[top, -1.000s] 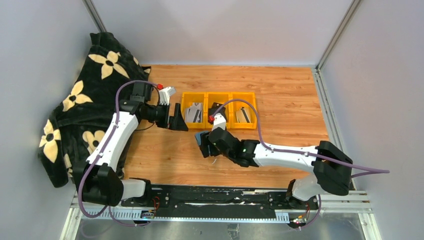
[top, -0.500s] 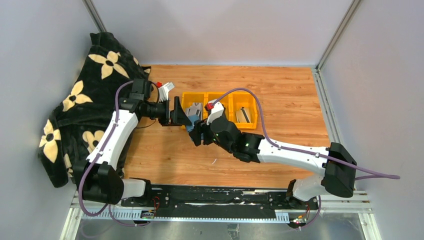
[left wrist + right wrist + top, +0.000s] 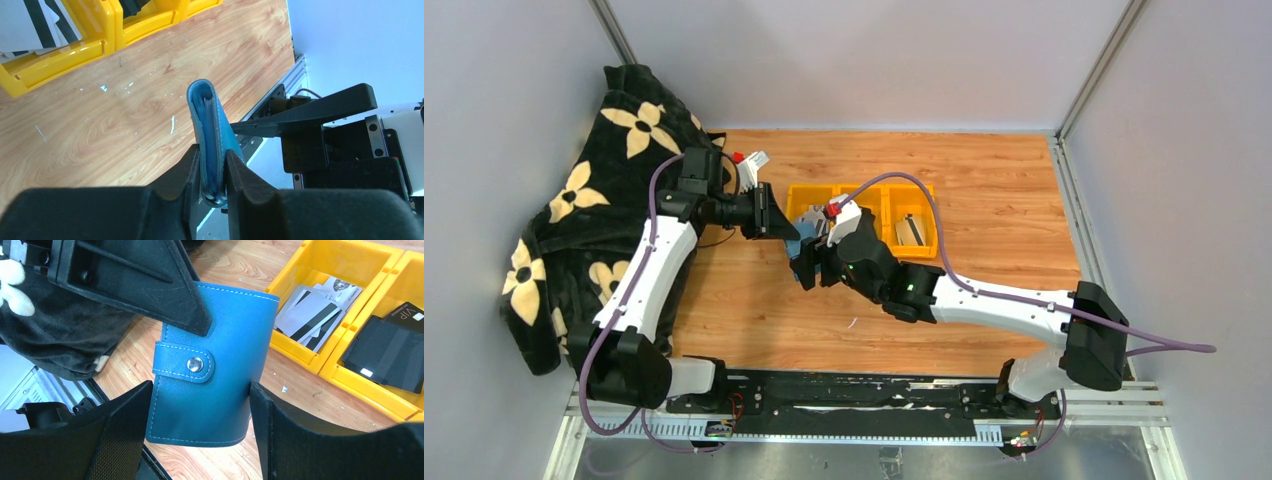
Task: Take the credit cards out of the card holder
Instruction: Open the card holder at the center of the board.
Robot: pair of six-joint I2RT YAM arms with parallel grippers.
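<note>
Two grippers held one teal card holder (image 3: 215,390) between them, above the wooden table (image 3: 100,115). The left gripper (image 3: 212,172) was closed on it, its fingers pinching the two flat faces at one end. The rest of the folded holder stuck out past those fingertips, with pale-blue layers showing inside the fold. The right gripper (image 3: 197,410) stood far wider, one finger against each of the holder's opposite side edges, gripping it across its width with the front face turned toward that wrist. A strap (image 3: 182,364) with a round snap lay flat on that face, between the right fingers. One left finger covered the corner farthest from the right palm. Beyond the right gripper's fingertips and off to one side sat yellow bins (image 3: 380,262). The nearer one held several grey cards (image 3: 312,315), and the next held a dark card (image 3: 390,352). Behind the left gripper, along its arm, lay a black flowered blanket (image 3: 574,200).
</note>
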